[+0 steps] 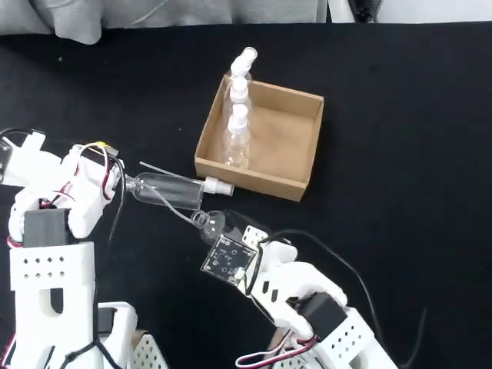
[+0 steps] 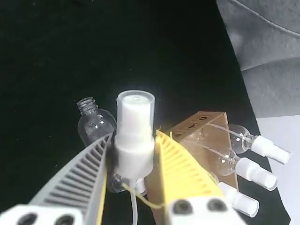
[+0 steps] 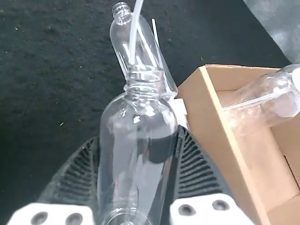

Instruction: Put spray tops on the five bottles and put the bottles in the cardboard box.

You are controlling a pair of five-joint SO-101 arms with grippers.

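Note:
My left gripper (image 2: 135,136) is shut on a white spray top (image 2: 135,126), beside the left arm (image 1: 77,184). Its thin tube (image 3: 135,33) slants down to the open neck of a clear bottle (image 3: 138,117) (image 1: 209,224). My right gripper (image 3: 138,145) is shut on that bottle. A second uncapped bottle (image 1: 165,191) (image 2: 93,124) lies on the table between the arms. A loose spray top (image 1: 217,185) (image 3: 180,110) lies against the cardboard box (image 1: 261,183) (image 3: 220,122). Three capped bottles (image 1: 238,123) (image 2: 248,168) lean on the box's left wall.
The black tabletop (image 1: 407,192) stretches to the right of the box. Grey cloth (image 1: 154,11) lies along the far edge. Cables trail from the right arm (image 1: 307,300) near the front edge.

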